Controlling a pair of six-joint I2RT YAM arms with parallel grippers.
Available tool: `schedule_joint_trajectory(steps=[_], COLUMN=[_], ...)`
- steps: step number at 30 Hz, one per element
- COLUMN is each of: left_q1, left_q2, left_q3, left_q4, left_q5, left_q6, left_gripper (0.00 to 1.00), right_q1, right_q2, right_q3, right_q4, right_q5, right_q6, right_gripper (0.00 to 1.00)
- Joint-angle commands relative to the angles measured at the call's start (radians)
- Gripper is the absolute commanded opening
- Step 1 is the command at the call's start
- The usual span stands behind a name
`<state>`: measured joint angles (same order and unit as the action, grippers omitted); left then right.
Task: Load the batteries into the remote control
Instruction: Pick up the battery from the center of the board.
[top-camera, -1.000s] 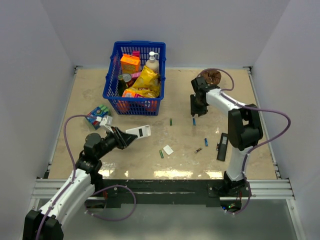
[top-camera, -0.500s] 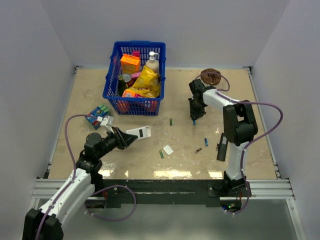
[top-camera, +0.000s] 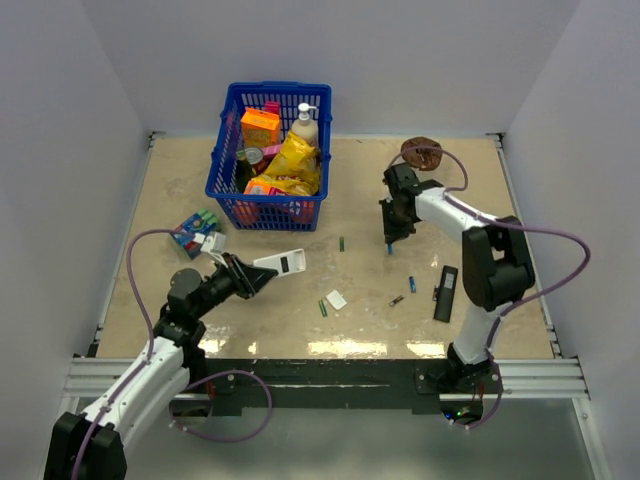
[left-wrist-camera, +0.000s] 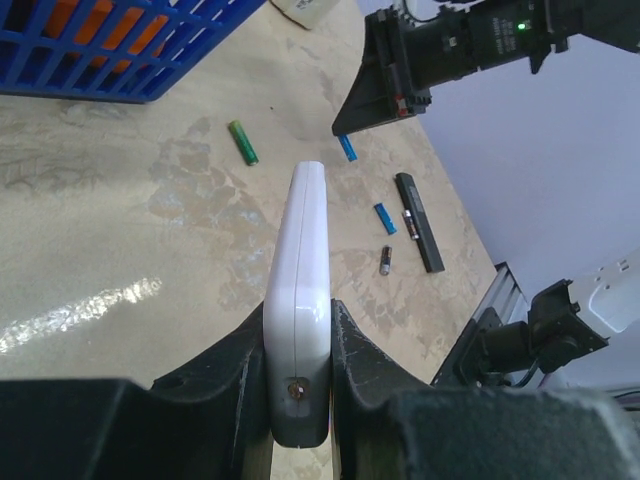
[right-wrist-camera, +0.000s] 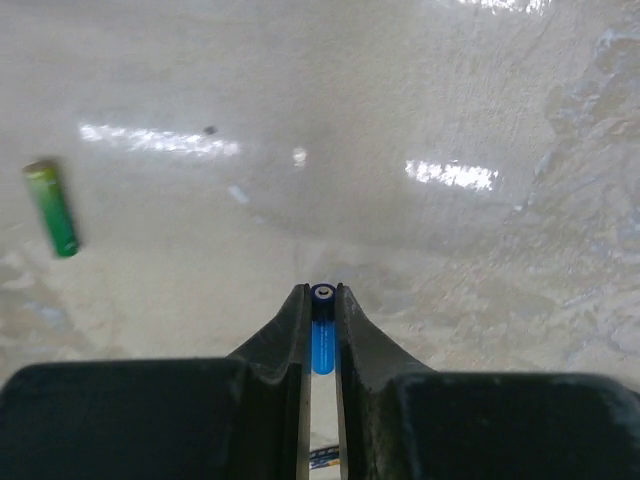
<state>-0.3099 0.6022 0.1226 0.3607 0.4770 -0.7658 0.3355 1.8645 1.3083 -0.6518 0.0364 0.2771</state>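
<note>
1. Firstly, the left gripper (top-camera: 260, 277) is clamped tight on one short end of the remote (top-camera: 283, 263). It holds the remote off the table (top-camera: 180, 170), well in front of the basket (top-camera: 225, 130), and the dark patch shows from above. From the left wrist, the fingers (left-wrist-camera: 235, 360) press both flat faces of the remote (left-wrist-camera: 298, 270).
2. Nearer the front rail than anything else, a green battery (top-camera: 322, 308) lies just beside a small white cover (top-camera: 336, 299), further in front of the basket than the remote.
3. Out to the basket's front right lie a dark battery (top-camera: 397, 300), a second blue battery (top-camera: 411, 284) and a black remote (top-camera: 445, 293), all apart from one another.
4. Another green battery (top-camera: 341, 243) lies alone just in front of the basket's near right corner.
5. Right of that corner, the right gripper (top-camera: 390, 232) points down. Its jaws are drawn in almost together and pinch the blue battery (right-wrist-camera: 321, 345) between the fingertips (right-wrist-camera: 296, 320). I cannot tell whether its lower end touches the table.
6. Open room: bare tabletop runs from the basket's right side to a brown-topped jar short of the right wall (top-camera: 580, 120), and a narrower strip runs along its left side. Walls close the table on the left, right and far sides, and the basket sits against the far edge.
</note>
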Motion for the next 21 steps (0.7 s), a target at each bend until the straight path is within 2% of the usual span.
schedule_joint_trajectory(steps=[1,7,10,14,21], left_q1=[-0.003,-0.001,-0.001,-0.001,-0.003], left_q2=[0.007,0.025,0.036,0.054,0.061], left_q3=[-0.058,-0.093,-0.107,-0.106,-0.12], left_q4=[0.214,0.334,0.391,0.434,0.507], left_q5=[0.037,0.061,0.06,0.061,0.061], left_q6=[-0.062,-0.101,-0.13,-0.155,-0.243], left_gripper=[0.0,0.0,0.0,0.0,0.0], right_q1=[0.059,0.233,0.345,0.462,0.596], right_q2=[-0.248,-0.525,-0.631,-0.685,-0.717], right_q3=[-0.069,-0.199,-0.277,-0.334,-0.415], right_q4=[0.128,0.355,0.525,0.723,0.892], right_q5=[-0.078,-0.084,-0.073,-0.023,0.089], right_q6=[0.01,0.081,0.123,0.146,0.14], right_gripper=[0.02,0.02,0.02,0.01,0.01])
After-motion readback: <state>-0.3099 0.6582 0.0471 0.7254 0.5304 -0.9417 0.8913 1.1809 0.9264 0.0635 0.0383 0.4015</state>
